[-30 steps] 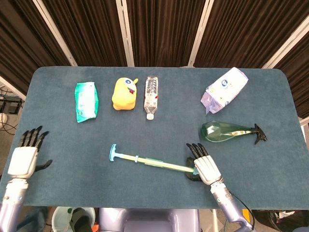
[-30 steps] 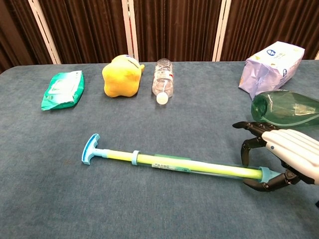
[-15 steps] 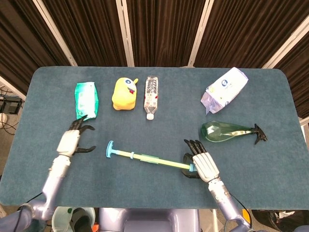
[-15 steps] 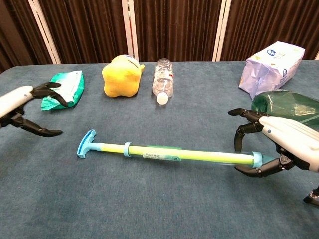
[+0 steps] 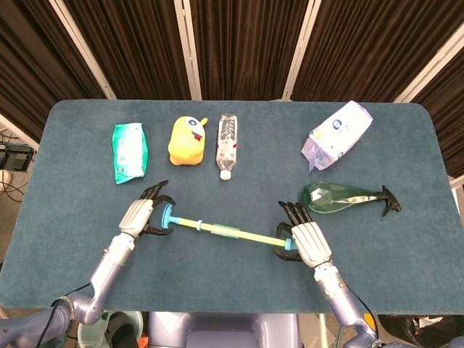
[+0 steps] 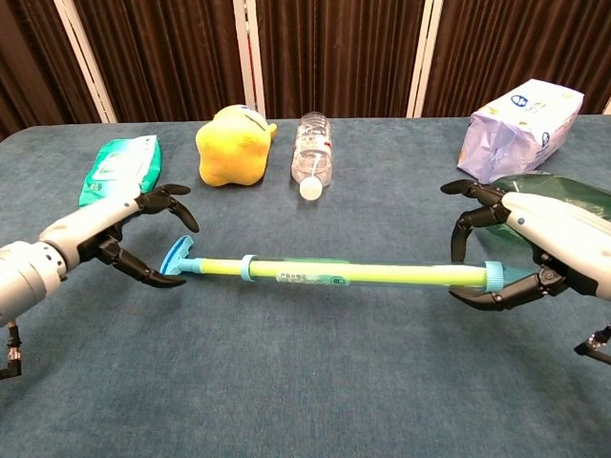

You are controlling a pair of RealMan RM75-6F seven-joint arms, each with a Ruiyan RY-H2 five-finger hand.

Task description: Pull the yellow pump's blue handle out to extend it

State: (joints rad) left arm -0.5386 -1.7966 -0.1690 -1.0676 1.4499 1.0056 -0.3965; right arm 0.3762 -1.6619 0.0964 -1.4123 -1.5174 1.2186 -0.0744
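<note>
The yellow pump (image 5: 232,233) (image 6: 344,275) stretches across the front middle of the table, its blue T-handle (image 5: 167,217) (image 6: 178,259) pointing left. My right hand (image 5: 308,243) (image 6: 539,250) grips the pump's blue-capped right end between thumb and curled fingers, and that end looks raised off the cloth. My left hand (image 5: 143,216) (image 6: 110,236) is at the handle with its fingers spread above and below it; they are not closed on it.
Along the far side lie a green wipes pack (image 5: 130,151) (image 6: 118,170), a yellow plush toy (image 5: 187,140) (image 6: 232,144) and a plastic bottle (image 5: 227,144) (image 6: 313,157). A white-purple pack (image 5: 336,134) (image 6: 520,122) and a green spray bottle (image 5: 344,198) (image 6: 554,205) lie right, just beyond my right hand.
My left hand has travelled from the table's left edge to the blue handle. My right hand has kept hold of the pump's right end and raised it, turning the pump more level.
</note>
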